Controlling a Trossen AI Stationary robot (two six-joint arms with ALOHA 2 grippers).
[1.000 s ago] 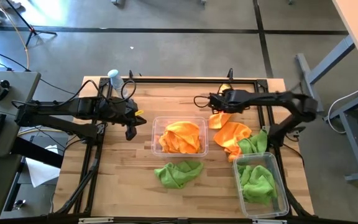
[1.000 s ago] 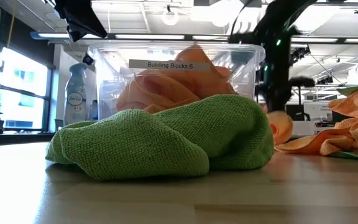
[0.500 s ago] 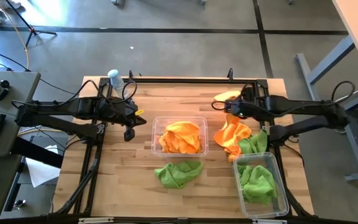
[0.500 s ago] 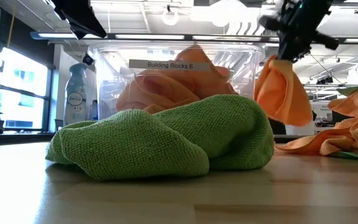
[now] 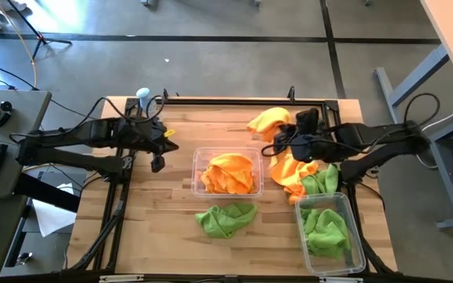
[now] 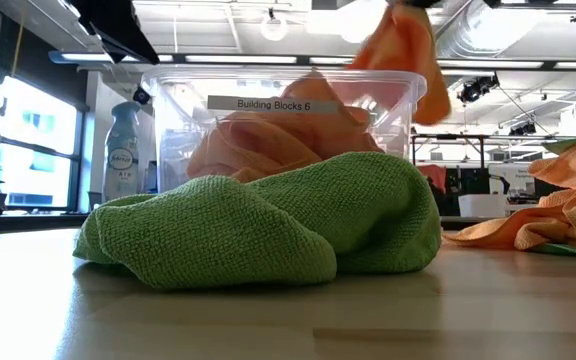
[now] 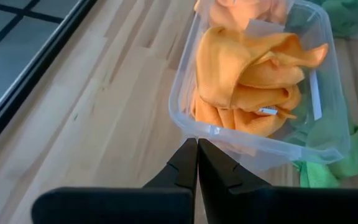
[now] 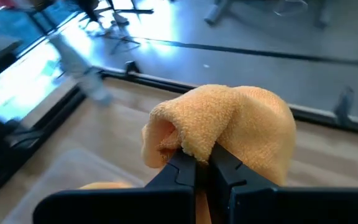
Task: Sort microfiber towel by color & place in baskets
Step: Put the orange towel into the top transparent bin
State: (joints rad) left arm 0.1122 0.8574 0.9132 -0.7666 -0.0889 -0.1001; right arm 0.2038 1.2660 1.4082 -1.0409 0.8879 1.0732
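Note:
My right gripper (image 5: 280,137) is shut on an orange microfiber towel (image 5: 267,122), raised above the table's far middle, just right of the basket (image 5: 197,174) that holds orange towels (image 5: 228,173). In the low view this towel (image 6: 400,48) hangs high beside that basket (image 6: 388,95). My left gripper (image 5: 157,163) hovers shut and empty just left of the same basket (image 7: 188,121). A green towel (image 5: 225,218) lies crumpled on the table near the front. A second basket (image 5: 356,236) at the near right holds green towels (image 5: 325,229). My right gripper pinches a bunched fold of the orange towel (image 8: 194,144) between its two fingers, which slant downward. How many layers it has, I cannot tell. The towel is lifted clear of the table and bulges over and past the fingertips.
A heap of orange towels (image 5: 293,169) with a green towel (image 5: 321,181) lies on the table right of the orange basket. A spray bottle (image 5: 141,96) stands at the far left corner. A dark frame rail (image 5: 226,101) borders the table's far edge.
My right gripper has risen from the table with the orange towel and tipped up from pointing steeply down. The towel, lying by the heap a second ago, now hangs clear and has moved toward the orange basket.

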